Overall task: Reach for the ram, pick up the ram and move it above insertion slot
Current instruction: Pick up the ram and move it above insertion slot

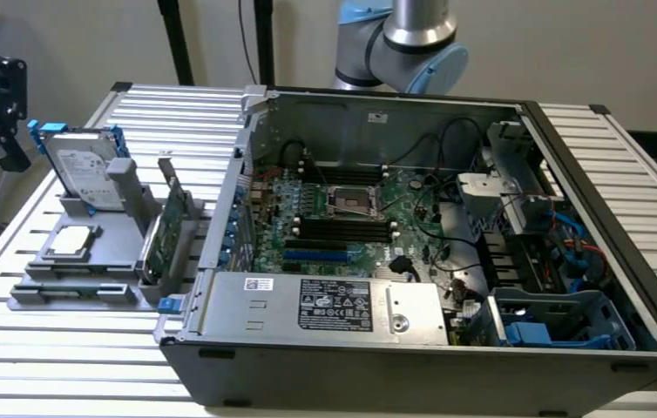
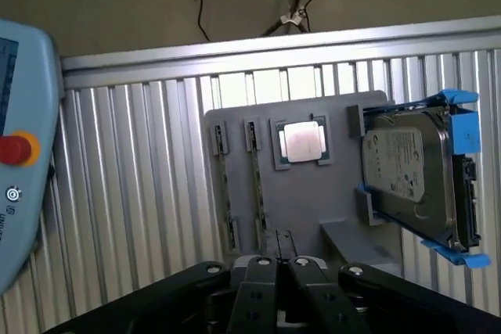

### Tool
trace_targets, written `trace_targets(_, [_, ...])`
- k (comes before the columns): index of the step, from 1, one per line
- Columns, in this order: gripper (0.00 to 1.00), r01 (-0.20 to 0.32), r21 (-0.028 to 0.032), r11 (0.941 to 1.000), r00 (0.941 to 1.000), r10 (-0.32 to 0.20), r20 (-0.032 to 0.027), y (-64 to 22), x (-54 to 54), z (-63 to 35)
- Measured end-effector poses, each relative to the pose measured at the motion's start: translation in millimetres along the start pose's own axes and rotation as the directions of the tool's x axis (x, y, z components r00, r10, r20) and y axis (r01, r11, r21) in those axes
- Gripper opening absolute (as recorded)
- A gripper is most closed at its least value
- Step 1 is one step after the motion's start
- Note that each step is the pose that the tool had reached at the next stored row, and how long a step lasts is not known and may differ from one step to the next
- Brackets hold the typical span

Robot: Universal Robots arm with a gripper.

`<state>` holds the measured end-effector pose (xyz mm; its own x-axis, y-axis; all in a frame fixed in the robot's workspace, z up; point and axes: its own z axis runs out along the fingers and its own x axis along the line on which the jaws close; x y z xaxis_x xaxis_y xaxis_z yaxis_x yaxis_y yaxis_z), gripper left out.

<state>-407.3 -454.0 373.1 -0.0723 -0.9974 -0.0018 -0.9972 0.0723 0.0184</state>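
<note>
Closed hand [image 2: 279,260] above slatted metal table [image 2: 141,193]

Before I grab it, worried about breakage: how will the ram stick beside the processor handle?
The ram looks thin, standing on edge in a slot of the gray holder: probably light and stiff, yet fragile if bent sideways. Its narrow edge may slip.

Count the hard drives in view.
1: the hard drive with blue rails, standing on edge on the grey holder, outside the case. More may be hidden in the case's bays.
</note>
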Motion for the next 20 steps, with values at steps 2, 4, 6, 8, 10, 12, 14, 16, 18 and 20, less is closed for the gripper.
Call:
trace_targets(2, [0.11, 0.036, 0.0046, 0.9993, 0.9993, -0.036, -0.0005, 0.0, 0.0, 0.5])
trace_targets(4, [0.11, 0.072, 0.0094, 0.9973, 0.9974, -0.072, -0.0011, 0.0, 0.0, 0.9])
trace_targets(6, [0.11, 0.106, 0.0129, 0.9942, 0.9943, -0.106, -0.0017, 0.0, 0.1, 1.2])
trace_targets(8, [0.11, 0.128, 0.0147, 0.9916, 0.9917, -0.128, -0.0023, 0.1, 0.5, 1.3])
trace_targets(10, [0.11, 0.141, 0.0167, 0.9899, 0.99, -0.141, -0.0025, 0.0, 1.3, 1.4])
trace_targets(12, [0.11, 0.144, 0.0168, 0.9895, 0.9896, -0.143, -0.0027, 0.0, 1.9, 1.4])
trace_targets(14, [0.11, 0.144, 0.0169, 0.9895, 0.9896, -0.144, -0.0026, -0.1, 2.2, 1.4])
trace_targets(16, [0.11, 0.144, 0.017, 0.9895, 0.9896, -0.144, -0.0026, -0.1, 2.3, 1.5])
trace_targets(18, [0.18, 0.144, 0.0169, 0.9895, 0.9896, -0.144, -0.0027, -0.1, 2.4, 1.4])
trace_targets(20, [0.24, 0.144, 0.0169, 0.9895, 0.9896, -0.144, -0.0026, -0.1, 2.8, 1.6])
